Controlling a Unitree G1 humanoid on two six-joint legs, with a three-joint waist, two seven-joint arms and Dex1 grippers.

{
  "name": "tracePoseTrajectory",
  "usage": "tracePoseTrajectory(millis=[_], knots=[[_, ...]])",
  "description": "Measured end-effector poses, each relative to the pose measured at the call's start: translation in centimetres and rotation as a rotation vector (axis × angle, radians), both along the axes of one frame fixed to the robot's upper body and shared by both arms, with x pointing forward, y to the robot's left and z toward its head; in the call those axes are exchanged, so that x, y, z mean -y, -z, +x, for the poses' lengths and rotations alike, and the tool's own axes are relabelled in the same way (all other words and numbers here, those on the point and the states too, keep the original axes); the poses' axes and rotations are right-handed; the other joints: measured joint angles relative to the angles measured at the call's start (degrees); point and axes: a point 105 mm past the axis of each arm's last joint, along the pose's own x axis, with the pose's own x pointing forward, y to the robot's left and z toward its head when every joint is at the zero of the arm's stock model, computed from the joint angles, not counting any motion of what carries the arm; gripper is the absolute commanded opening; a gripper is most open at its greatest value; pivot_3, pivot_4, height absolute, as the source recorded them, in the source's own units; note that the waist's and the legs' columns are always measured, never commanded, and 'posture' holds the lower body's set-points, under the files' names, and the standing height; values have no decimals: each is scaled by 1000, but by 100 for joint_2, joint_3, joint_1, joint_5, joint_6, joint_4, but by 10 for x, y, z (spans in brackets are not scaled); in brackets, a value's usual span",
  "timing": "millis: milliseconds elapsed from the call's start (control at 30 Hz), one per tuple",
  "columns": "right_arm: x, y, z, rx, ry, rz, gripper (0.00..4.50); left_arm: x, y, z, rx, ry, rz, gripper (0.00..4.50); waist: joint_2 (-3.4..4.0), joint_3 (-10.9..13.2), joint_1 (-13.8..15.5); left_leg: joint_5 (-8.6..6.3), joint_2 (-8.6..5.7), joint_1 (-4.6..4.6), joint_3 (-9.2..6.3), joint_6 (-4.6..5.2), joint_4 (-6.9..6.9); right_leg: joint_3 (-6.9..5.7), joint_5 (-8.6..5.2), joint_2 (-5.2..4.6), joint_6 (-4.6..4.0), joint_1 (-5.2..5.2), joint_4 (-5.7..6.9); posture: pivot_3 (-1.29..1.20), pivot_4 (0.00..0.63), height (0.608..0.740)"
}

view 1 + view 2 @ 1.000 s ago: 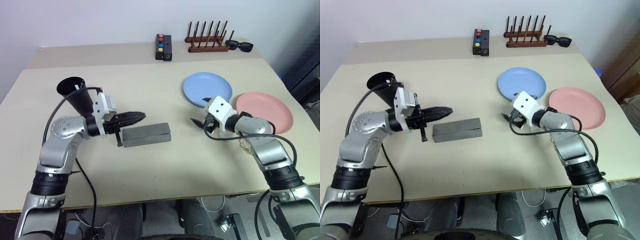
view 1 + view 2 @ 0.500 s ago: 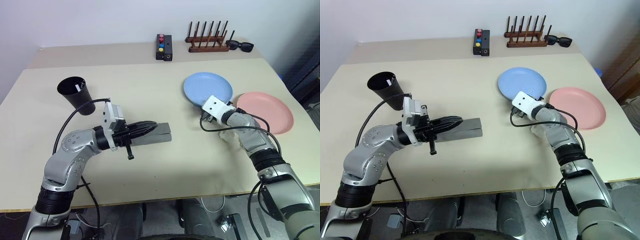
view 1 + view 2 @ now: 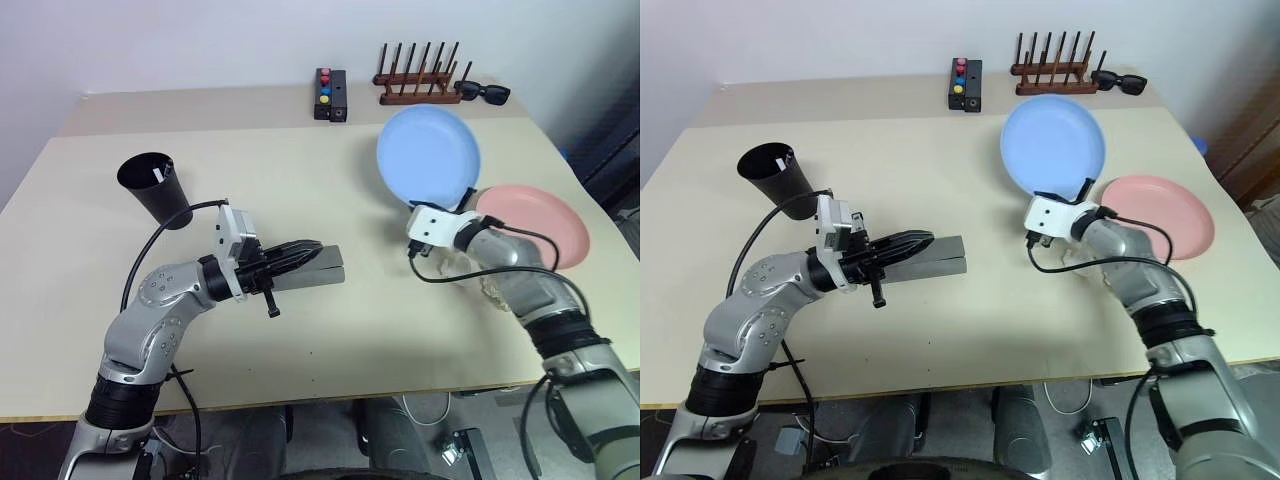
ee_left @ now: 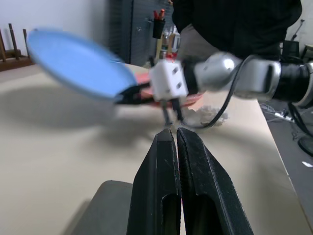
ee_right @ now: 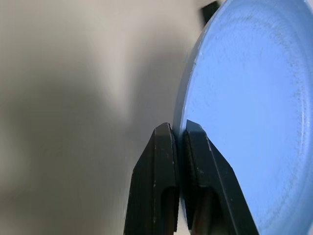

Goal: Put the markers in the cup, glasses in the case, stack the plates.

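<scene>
Blue plate: the round, shallow light-blue plastic plate (image 3: 429, 158) is off the table and tilted up on edge, its hollow face turned toward the camera — its lower rim is pinched by the right gripper (image 5: 177, 133).
Right gripper: its two black fingers are pressed onto the plate's rim, one on each face, seen plainly in the right wrist view.
Pink plate: the round salmon-pink plastic plate (image 3: 545, 216) lies flat on the beige table (image 3: 300, 170), just beside the lifted blue one, on the robot's right.
Case: the grey felt-like rectangular spectacle case (image 3: 312, 269) lies on the table with its lid down, near the middle.
Left gripper: the left gripper (image 3: 308, 250) hangs level over the case's left end, fingers pressed together with nothing between them; whether it touches the case I cannot tell.
Cup: the tall tapered black cup (image 3: 153, 188) stands on the table's left part, well apart from the case — a white stick shows at its rim.
Far edge: a black box with coloured buttons (image 3: 330, 94), a brown wooden peg rack (image 3: 417, 77) and black sunglasses (image 3: 483, 92) sit along the back of the table.
</scene>
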Motion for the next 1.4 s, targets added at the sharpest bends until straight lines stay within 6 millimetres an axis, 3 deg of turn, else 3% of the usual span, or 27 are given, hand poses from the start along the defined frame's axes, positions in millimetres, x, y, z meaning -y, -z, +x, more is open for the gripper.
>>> tracePoseTrajectory(millis=[133, 333, 500, 600, 667, 800, 967, 1167, 1400], knots=[[44, -6, -25, -48, 123, 5, 52, 2, 3, 5, -13, 17, -16, 78, 0, -1, 19, 0, -1, 0, 0, 1, 2, 0, -5, -1, -8, 6, -5, 0, 150, 734], [94, 15, -60, -174, 285, 35, 52, 16, 8, 6, -15, 86, -33, 78, 7, -4, -33, -1, 1, 9, 8, 1, 1, 3, -5, 0, -12, 8, -2, 0, 150, 734], [101, 22, -64, -201, 318, 48, 52, 22, 9, 6, -18, 106, -38, 78, 9, -5, -39, -1, 1, 11, 11, 1, 2, 6, -4, 0, -12, 8, -1, 0, 150, 734], [105, 24, -64, -212, 332, 58, 952, 22, 9, 6, -18, 102, -38, 78, 9, -5, -13, -1, 1, 6, 11, 1, 6, 6, -4, -1, -12, 8, -3, 0, 150, 734], [107, 25, -63, -214, 341, 63, 1844, 22, 8, 5, -14, 97, -39, 78, 9, -5, -7, -1, 1, 6, 11, 1, 7, 6, -4, -2, -12, 8, -3, 0, 150, 734], [109, 21, -60, -192, 348, 64, 3918, 22, 7, 4, -12, 89, -38, 78, 9, -5, -6, -1, 1, 6, 11, 1, 7, 6, -4, -2, -12, 8, -3, 0, 150, 734], [108, 11, -61, -183, 320, 78, 3918, 23, 6, 5, -18, 81, -36, 78, 9, -5, -8, -1, 1, 6, 11, 1, 6, 6, -4, -1, -12, 8, -3, 0, 150, 734], [81, -11, -69, -205, 176, 222, 3918, 24, 1, 6, -3, 82, -36, 78, 8, -5, -6, -1, 1, 6, 9, 1, 7, 6, -4, -1, -11, 10, -3, 0, 150, 734], [43, 27, -95, -464, 58, 445, 3918, 25, 1, 7, -10, 84, -35, 78, 7, -5, 5, -1, 1, 7, 8, 1, 11, 6, -5, -1, -11, 15, -3, 0, 150, 734]])
